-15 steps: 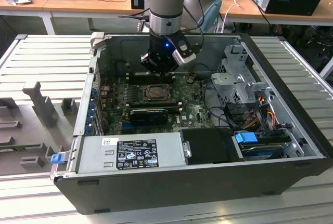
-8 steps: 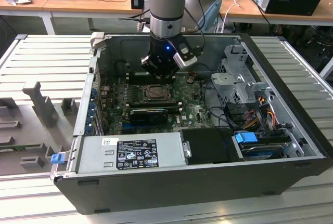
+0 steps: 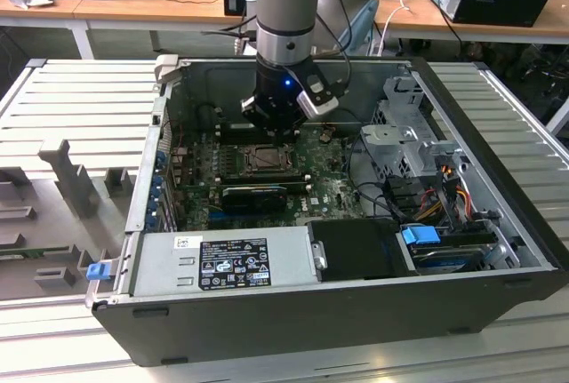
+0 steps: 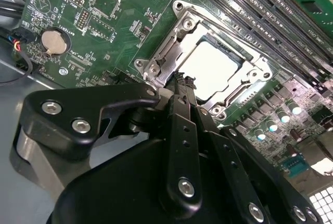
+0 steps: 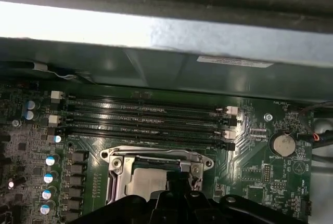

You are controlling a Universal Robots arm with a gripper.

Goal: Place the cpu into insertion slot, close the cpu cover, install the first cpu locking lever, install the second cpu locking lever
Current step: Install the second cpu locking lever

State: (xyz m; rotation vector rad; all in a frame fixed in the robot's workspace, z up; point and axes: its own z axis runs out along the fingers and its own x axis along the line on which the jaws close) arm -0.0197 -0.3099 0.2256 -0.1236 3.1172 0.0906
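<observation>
The cpu [image 4: 210, 63] sits in the insertion slot [image 4: 240, 53], its pale top showing through the window of the cpu cover [image 4: 174, 44] lying flat over it; the gripper [image 4: 179, 81] hovers just at the cover's edge, fingers together and holding nothing; the arm [image 3: 286, 10] reaches straight down into the computer case [image 3: 356, 294].
</observation>
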